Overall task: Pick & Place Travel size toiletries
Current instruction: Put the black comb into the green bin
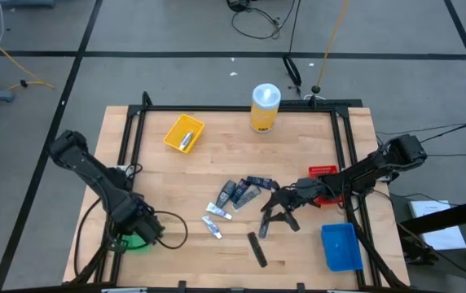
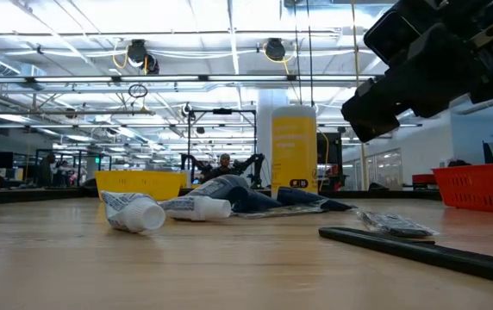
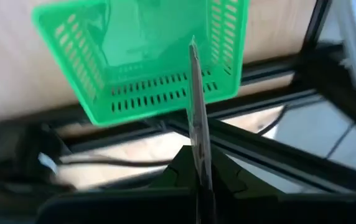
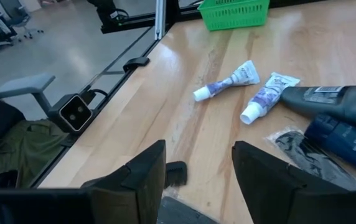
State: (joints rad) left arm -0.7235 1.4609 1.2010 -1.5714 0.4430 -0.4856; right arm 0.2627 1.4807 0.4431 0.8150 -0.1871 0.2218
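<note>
Right wrist view: open right gripper (image 4: 193, 171) is best lowered squarely astride the black stick (image 4: 177, 173) beneath it; left gripper (image 3: 198, 180) is clamped on a flat sachet (image 3: 198, 118).

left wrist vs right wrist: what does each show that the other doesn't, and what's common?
Left wrist only: a thin flat silver stick pinched in the shut left hand, standing up in front of the green bin, with the table's black frame rail below.

Right wrist only: the open right hand low over the wood, two small white tubes, a dark grey tube, a dark blue pack, a black sachet, and the floor beyond the table edge.

Both: the green bin and the wooden tabletop.
</note>
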